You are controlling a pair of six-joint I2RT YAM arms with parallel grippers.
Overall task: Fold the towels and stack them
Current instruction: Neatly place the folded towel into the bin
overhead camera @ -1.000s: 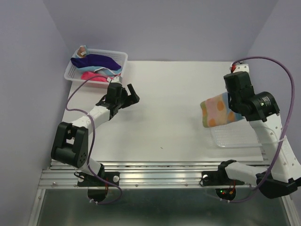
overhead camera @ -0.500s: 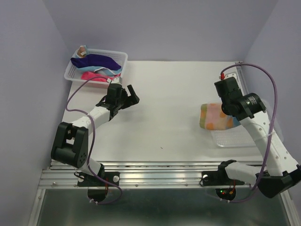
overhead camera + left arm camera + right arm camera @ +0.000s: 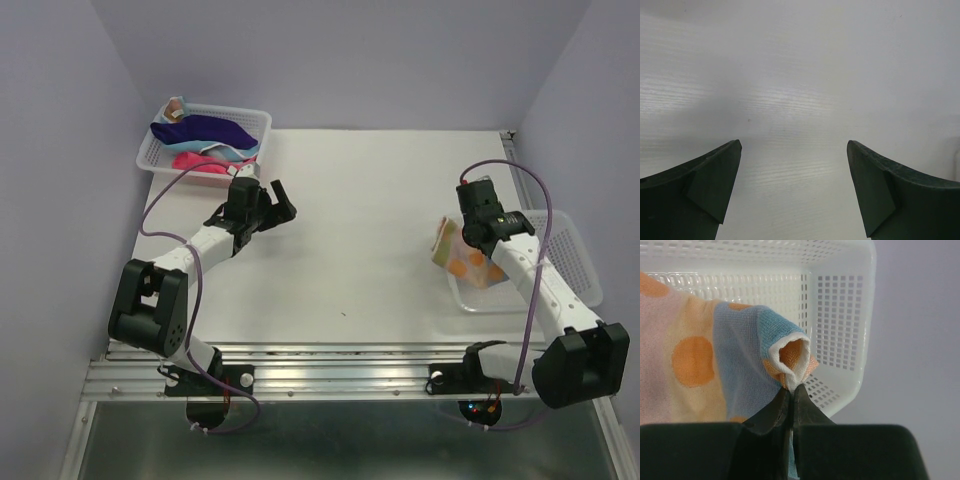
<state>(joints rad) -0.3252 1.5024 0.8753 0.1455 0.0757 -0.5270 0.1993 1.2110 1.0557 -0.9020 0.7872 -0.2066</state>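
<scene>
My right gripper (image 3: 791,388) is shut on a pinched fold of the orange-yellow pastel patterned towel (image 3: 700,360) and holds it over the near left corner of a white mesh basket (image 3: 840,325). In the top view this towel (image 3: 458,258) hangs at the right gripper (image 3: 478,232). The navy-purple towel (image 3: 205,128), the pink towel (image 3: 192,160) and the light blue towel (image 3: 238,152) lie in a white mesh basket (image 3: 150,150) at the far left. My left gripper (image 3: 268,203) is open and empty over bare table (image 3: 800,100), just in front of that basket.
The right basket (image 3: 570,255) stands at the table's right edge. The left arm's purple cable (image 3: 165,200) loops beside the left basket. Lilac walls close in the left, back and right. A metal rail (image 3: 330,365) runs along the near edge.
My right gripper has moved down with the patterned towel, over the left part of the right basket. The left arm has not moved.
</scene>
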